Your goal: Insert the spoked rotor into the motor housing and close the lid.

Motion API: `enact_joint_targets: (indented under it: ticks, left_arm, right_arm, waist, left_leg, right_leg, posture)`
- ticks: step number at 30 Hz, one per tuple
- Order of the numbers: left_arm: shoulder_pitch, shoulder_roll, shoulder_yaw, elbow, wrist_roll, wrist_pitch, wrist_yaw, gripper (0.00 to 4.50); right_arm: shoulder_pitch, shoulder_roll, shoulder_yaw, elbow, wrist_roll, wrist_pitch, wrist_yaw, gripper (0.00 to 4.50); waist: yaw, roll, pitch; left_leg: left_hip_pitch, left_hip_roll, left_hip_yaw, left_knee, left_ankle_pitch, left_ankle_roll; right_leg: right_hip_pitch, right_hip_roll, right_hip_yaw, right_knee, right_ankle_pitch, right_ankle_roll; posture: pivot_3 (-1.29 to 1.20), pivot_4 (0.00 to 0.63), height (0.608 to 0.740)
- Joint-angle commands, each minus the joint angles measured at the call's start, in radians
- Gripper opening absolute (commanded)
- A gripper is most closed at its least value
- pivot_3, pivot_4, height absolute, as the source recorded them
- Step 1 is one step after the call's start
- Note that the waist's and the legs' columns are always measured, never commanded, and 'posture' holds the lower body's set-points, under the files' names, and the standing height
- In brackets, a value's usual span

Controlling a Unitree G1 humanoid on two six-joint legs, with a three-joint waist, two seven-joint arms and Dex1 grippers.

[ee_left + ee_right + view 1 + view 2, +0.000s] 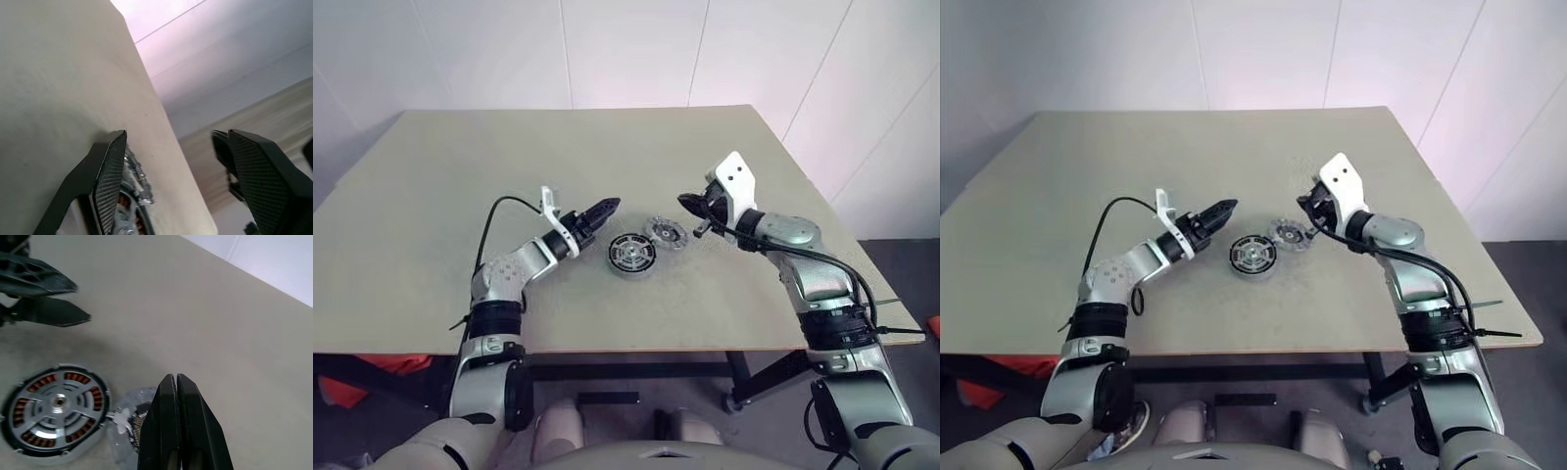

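The table (pixel 460 196) has a matt, smooth beige top that looks like laminate. The motor housing (pixel 54 413) is of bright silvery metal with coppery-brown windings between its spokes, and the lid (pixel 665 232) beside it is grey metal, ribbed and a little shiny. The left gripper's fingers (pixel 110 181) are black with a fine woven texture on the pads.

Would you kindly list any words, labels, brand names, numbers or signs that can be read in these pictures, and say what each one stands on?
None can be read.
Motor housing: metal face and coppery windings, no marking visible.
Lid: no legible text.
Left gripper and right gripper: plain black fingers, no lettering.
Table: bare surface, no label or sign.
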State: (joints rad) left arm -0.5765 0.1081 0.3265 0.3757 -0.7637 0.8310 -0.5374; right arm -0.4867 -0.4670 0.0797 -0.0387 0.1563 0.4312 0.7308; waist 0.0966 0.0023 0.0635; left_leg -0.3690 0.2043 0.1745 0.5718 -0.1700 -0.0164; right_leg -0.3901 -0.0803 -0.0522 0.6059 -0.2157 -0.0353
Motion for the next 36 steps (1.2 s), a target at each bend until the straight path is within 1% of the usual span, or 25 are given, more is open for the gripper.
enact_joint_targets:
  ticks: [1,6,10,14,20,23,26,27,29,30,31,32,33,34,36]
  left_arm:
    - [0.007,0.050,-0.033,-0.015,0.067,-0.076,-0.023,3.50]
    - [0.023,0.106,-0.023,-0.012,0.092,-0.111,-0.032,3.50]
    - [0.028,0.114,-0.019,-0.012,0.100,-0.125,-0.026,3.50]
    - [0.035,0.111,-0.024,-0.024,0.112,-0.134,-0.019,3.50]
    - [0.022,0.104,-0.012,0.020,0.128,-0.170,-0.003,3.50]
    - [0.017,0.101,-0.022,0.036,0.138,-0.183,-0.008,3.50]
    - [0.015,0.095,-0.029,0.044,0.146,-0.192,-0.013,3.50]
    - [0.013,0.093,-0.031,0.047,0.148,-0.195,-0.014,3.50]
    - [0.011,0.091,-0.039,0.059,0.160,-0.205,-0.021,3.50]
    - [0.010,0.090,-0.042,0.064,0.164,-0.209,-0.024,3.54]
    - [0.010,0.091,-0.045,0.068,0.167,-0.213,-0.026,3.54]
    - [0.009,0.091,-0.050,0.073,0.171,-0.218,-0.030,3.54]
    - [0.008,0.091,-0.054,0.078,0.175,-0.223,-0.035,3.54]
    - [0.006,0.090,-0.056,0.083,0.179,-0.228,-0.039,3.54]
    - [0.006,0.086,-0.056,0.087,0.183,-0.236,-0.040,3.54]
  right_arm:
    - [0.016,0.016,0.045,-0.077,0.013,0.017,0.015,0.00]
    - [0.039,0.072,0.102,-0.067,0.007,0.037,-0.002,0.00]
    - [0.055,0.110,0.143,0.054,-0.030,0.010,-0.024,0.00]
    - [0.057,0.116,0.157,0.114,-0.061,-0.008,-0.046,0.00]
    - [0.042,0.075,0.127,0.068,-0.056,-0.035,-0.032,0.00]
    - [0.038,0.028,0.117,-0.010,-0.040,-0.066,0.016,0.00]
    - [0.023,-0.046,0.111,-0.084,-0.020,-0.064,0.098,0.00]
    - [0.018,-0.088,0.119,-0.100,-0.027,-0.080,0.141,0.00]
    - [0.010,-0.244,0.189,-0.097,-0.127,-0.229,0.278,0.00]
    - [0.005,-0.293,0.215,-0.086,-0.167,-0.286,0.315,0.41]
    - [-0.002,-0.336,0.243,-0.065,-0.204,-0.345,0.345,0.62]
    - [-0.014,-0.365,0.265,-0.036,-0.235,-0.405,0.367,0.94]
    - [-0.029,-0.384,0.281,-0.007,-0.255,-0.458,0.390,1.30]
    - [-0.048,-0.391,0.296,0.023,-0.271,-0.505,0.409,1.67]
    - [-0.138,-0.364,0.357,0.116,-0.348,-0.633,0.429,2.29]
  waist:
    - [0.001,0.000,0.000]
    - [0.001,0.000,0.000]
    - [0.002,0.000,0.000]
    - [0.002,0.000,0.000]
    - [0.002,0.000,0.000]
    - [0.003,0.000,0.000]
    - [0.003,0.000,0.000]
    - [0.004,0.000,0.000]
    - [0.008,0.000,0.000]
    - [0.011,0.000,0.000]
    - [0.013,-0.001,0.000]
    - [0.013,-0.001,0.001]
    - [0.012,-0.001,0.001]
    - [0.009,-0.001,0.001]
    - [-0.003,-0.001,0.001]
  left_leg:
    - [0.000,0.000,0.000,0.000,0.000,0.000]
    - [0.000,0.000,0.000,0.000,0.000,0.000]
    - [0.000,0.000,0.000,0.000,0.000,0.000]
    - [-0.001,-0.001,0.000,0.000,0.000,0.000]
    - [0.000,-0.001,0.000,0.000,0.000,-0.001]
    - [-0.001,-0.001,0.000,0.000,0.000,0.000]
    - [0.000,-0.001,0.000,0.000,0.000,-0.001]
    - [0.000,-0.001,0.000,-0.001,0.000,-0.001]
    - [0.000,-0.001,0.000,0.000,0.000,0.000]
    - [0.000,-0.001,0.000,0.000,0.000,0.000]
    - [0.000,-0.001,0.000,0.000,0.000,0.000]
    - [0.001,-0.001,0.000,0.000,-0.001,0.001]
    - [0.001,-0.001,0.000,0.000,-0.001,0.001]
    - [0.001,-0.001,0.000,0.001,-0.001,0.001]
    - [0.001,0.000,0.000,0.001,-0.001,0.001]
  right_leg:
    - [0.000,0.000,0.000,0.000,0.000,0.000]
    - [0.000,0.000,0.000,0.000,-0.001,0.001]
    - [0.000,0.000,0.000,0.000,-0.001,0.001]
    - [0.000,-0.001,0.000,0.000,0.000,0.000]
    - [0.000,-0.001,0.000,0.000,0.000,0.001]
    - [0.000,-0.001,0.000,0.000,0.000,0.001]
    - [0.000,-0.001,0.000,0.000,0.000,0.001]
    - [0.000,-0.001,0.000,0.000,-0.001,0.001]
    - [0.001,-0.001,0.000,0.000,-0.001,0.001]
    - [0.001,-0.001,0.000,0.000,-0.001,0.001]
    - [0.002,-0.002,0.000,-0.001,-0.001,0.002]
    - [0.002,-0.001,0.000,-0.001,-0.005,0.008]
    - [0.002,-0.001,0.000,-0.001,-0.005,0.008]
    - [0.002,-0.001,0.000,0.000,-0.005,0.008]
    - [0.001,-0.001,0.000,0.001,-0.005,0.008]
  posture:
    - [0.00,0.000,0.740]
    - [0.00,0.000,0.740]
    - [0.00,0.000,0.740]
    - [0.00,0.000,0.740]
    - [0.00,0.000,0.740]
    - [0.00,0.000,0.740]
    - [0.00,0.000,0.740]
    - [0.00,0.000,0.740]
    - [0.00,0.000,0.740]
    - [0.00,0.000,0.740]
    - [0.00,0.000,0.740]
    - [0.00,0.000,0.740]
    - [0.00,0.000,0.740]
    - [0.00,0.000,0.740]
    - [0.00,0.000,0.740]
